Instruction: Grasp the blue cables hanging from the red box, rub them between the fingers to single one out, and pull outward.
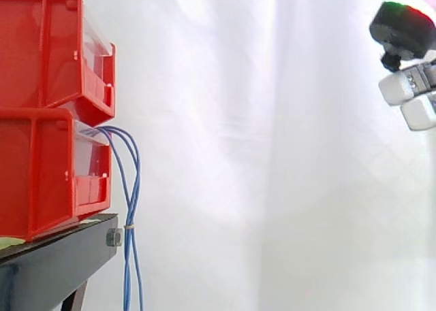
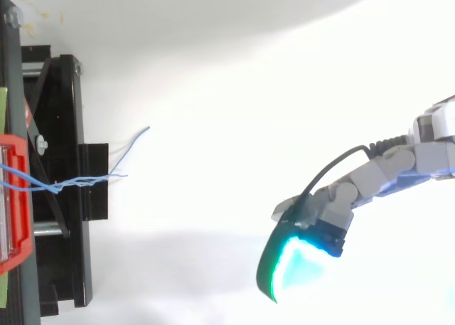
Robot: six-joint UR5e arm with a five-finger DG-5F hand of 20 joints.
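Bins (image 1: 41,45), two and red, are stacked at frame left on one black stand (image 1: 54,260). Blue cables (image 1: 131,188), at least two, hang from the lower bin (image 1: 41,168). One hand (image 1: 402,32) is at upper right, well apart; it is largely open, not clenched.

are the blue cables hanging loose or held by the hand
Hanging loose: the blue cables droop from the lower red bin, while the hand sits far to the right, clear of them.
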